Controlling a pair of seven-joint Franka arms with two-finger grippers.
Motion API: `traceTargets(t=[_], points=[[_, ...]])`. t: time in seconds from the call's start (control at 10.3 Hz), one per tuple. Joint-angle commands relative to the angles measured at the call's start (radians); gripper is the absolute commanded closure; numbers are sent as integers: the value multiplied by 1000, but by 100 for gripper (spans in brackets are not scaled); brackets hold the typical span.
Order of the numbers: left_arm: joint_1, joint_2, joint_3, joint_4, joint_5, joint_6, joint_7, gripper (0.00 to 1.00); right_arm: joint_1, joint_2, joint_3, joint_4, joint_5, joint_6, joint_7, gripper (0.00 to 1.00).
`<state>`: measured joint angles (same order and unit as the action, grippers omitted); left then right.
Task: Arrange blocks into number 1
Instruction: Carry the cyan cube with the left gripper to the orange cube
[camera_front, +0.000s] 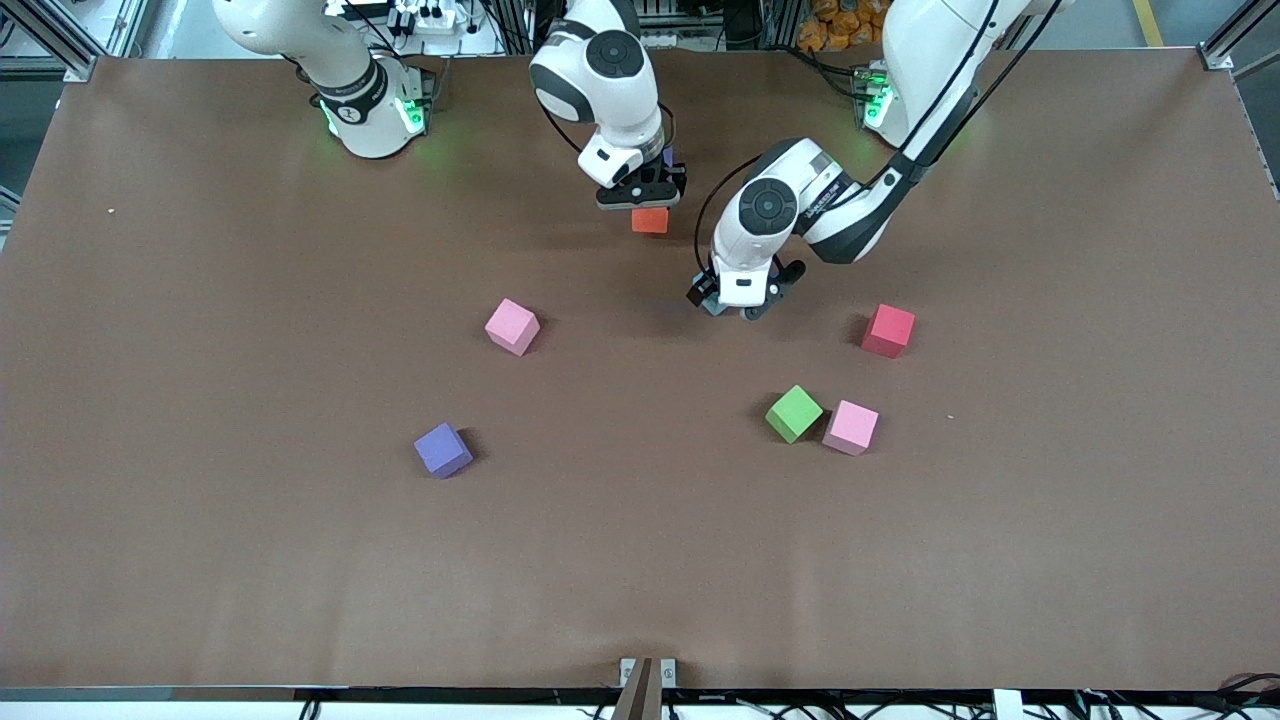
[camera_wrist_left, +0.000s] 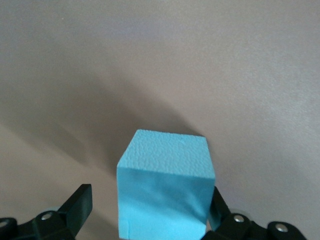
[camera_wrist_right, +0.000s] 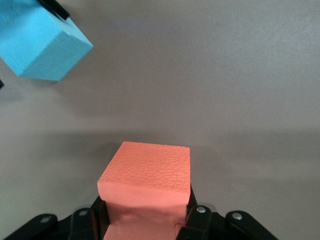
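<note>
From the front the right gripper (camera_front: 648, 203) pinches the orange block (camera_front: 650, 220) above open table (camera_front: 200, 350), the left gripper (camera_front: 745, 308) hiding its load; the left wrist view shows wide-spread fingers (camera_wrist_left: 77, 205) flanking the light blue block (camera_wrist_left: 165, 185), one side gapped; the right wrist view shows fingers (camera_wrist_right: 192, 215) squeezing orange, their tips hidden.

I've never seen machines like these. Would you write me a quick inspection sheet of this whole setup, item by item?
Surface: brown table, bare between the cubes.
Job's things: scattered pink block, second pink block beside green block, red block, purple block.
Clutter: nothing seen.
Grippers: right gripper shut on orange block; left gripper open around light blue block, one finger apart from it.
Cables: black cables along the left arm.
Surroundings: metal frame and equipment past the robots' bases.
</note>
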<state>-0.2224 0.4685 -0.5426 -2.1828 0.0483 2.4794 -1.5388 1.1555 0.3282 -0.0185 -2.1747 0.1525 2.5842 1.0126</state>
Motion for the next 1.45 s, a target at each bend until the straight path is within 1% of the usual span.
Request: traceTargets(t=[0.0,0.1,0.19,0.29,0.39,0.48,0.68,0.78,0.97,1.07,1.16,1.26,1.36], points=[[-11,12,26,15,-4,10,57,0,13,0,5,-22,-25,10,35,44],[-11,13,36,15,-4,10,74,9,16,3,6,-22,-25,10,37,44],[-11,18,36,15,-2,16,77,24,21,8,9,-20,-25,10,47,41],[-12,18,36,15,-2,16,78,47,29,15,9,-17,-25,11,49,41],[-12,16,36,15,-2,16,78,75,39,24,9,-13,-25,13,50,41],[-12,15,36,15,-2,16,78,100,47,28,14,-10,-25,14,60,41],[-12,-17,36,18,-2,13,75,100,53,31,25,-8,-27,16,72,40],[-11,-39,36,37,-2,12,74,100,64,37,25,4,-27,16,84,37],[-2,-53,36,80,-2,4,74,100,70,67,25,48,-27,14,113,37],[2,-53,36,89,-2,4,78,100,76,75,23,56,-28,16,119,26],[5,-51,39,89,-2,4,101,100,75,75,23,55,-28,14,119,0],[5,-50,56,89,-2,4,114,100,73,74,23,52,-30,14,119,0],[5,-47,58,89,-2,4,127,100,67,68,25,46,-40,13,119,0]])
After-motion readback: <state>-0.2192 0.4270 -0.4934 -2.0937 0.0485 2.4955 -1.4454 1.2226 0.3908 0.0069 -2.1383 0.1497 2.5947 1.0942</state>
